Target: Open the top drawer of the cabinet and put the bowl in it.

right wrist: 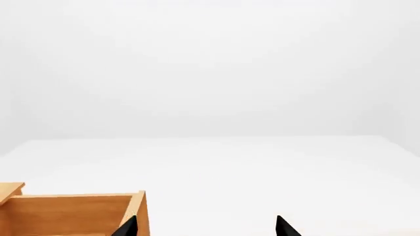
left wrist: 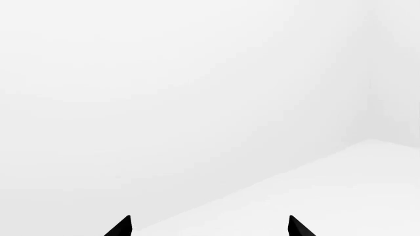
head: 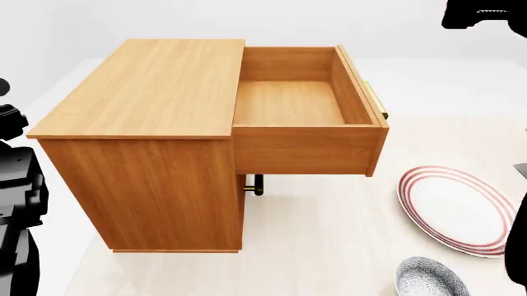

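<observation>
In the head view the orange-brown cabinet [head: 148, 123] stands with its top drawer [head: 292, 102] pulled fully out; the shallow box inside is empty. The brass handle [head: 377, 103] shows along the drawer's front. On the floor at the lower right sits the blue-grey speckled bowl [head: 430, 279], apart from both arms. My left gripper [left wrist: 210, 227] is open, facing only white floor and wall. Nothing lies between the fingers of my open right gripper [right wrist: 206, 227], and a corner of the drawer [right wrist: 72, 214] shows beside one fingertip [right wrist: 129, 227].
A white plate with red rings [head: 455, 209] lies on the floor beside the bowl. A lower drawer's handle [head: 253, 185] shows under the open drawer. My left arm [head: 16, 203] is at the cabinet's left side; my right arm [head: 485, 15] hangs at the top right.
</observation>
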